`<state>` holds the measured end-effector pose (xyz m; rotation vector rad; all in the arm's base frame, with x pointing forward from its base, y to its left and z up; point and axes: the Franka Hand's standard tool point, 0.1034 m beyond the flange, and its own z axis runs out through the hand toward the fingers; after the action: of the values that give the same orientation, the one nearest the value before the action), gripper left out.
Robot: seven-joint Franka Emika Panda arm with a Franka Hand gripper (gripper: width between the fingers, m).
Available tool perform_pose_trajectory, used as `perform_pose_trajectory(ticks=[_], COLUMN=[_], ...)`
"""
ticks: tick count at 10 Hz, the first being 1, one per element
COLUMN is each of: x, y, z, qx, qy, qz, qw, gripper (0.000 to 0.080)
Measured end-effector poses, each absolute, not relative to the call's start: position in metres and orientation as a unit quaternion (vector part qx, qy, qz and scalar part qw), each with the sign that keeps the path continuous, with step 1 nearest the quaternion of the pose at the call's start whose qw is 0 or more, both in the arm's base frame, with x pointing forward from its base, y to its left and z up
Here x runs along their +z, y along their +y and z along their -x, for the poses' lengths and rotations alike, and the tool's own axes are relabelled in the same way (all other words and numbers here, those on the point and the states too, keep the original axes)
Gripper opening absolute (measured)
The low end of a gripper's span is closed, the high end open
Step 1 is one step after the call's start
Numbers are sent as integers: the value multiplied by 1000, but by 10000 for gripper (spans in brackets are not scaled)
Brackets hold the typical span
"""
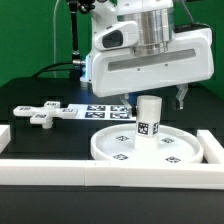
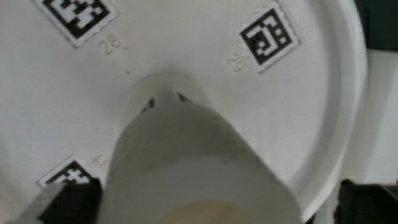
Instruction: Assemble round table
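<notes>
Plainly, black-and-white square tags (image 2: 267, 38) on disc (image 1: 104, 146) and upright leg (image 1: 149, 116).

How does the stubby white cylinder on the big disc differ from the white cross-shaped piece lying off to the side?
Shape: the short white plastic cylinder leg is a round post; the white plastic cross-shaped foot has flat arms. Pose: the leg stands upright; the foot lies flat. Place: the leg sits on the large white rimmed disc; the foot rests on the black table, apart from it. Both are white.
</notes>
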<state>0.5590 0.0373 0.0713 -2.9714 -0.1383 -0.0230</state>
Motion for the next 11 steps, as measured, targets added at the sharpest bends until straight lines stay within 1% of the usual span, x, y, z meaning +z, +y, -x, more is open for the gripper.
perform_pose_trajectory(ticks=[4, 7, 9, 11], x=[70, 68, 68, 68], y=[36, 40, 49, 44], z=[-559, -556, -555, -555], qx=[-15, -18, -14, -15], qy=[-153, -334, -412, -455], qz=[985, 941, 910, 890], qw=[79, 55, 39, 38], gripper=[649, 649, 649, 649])
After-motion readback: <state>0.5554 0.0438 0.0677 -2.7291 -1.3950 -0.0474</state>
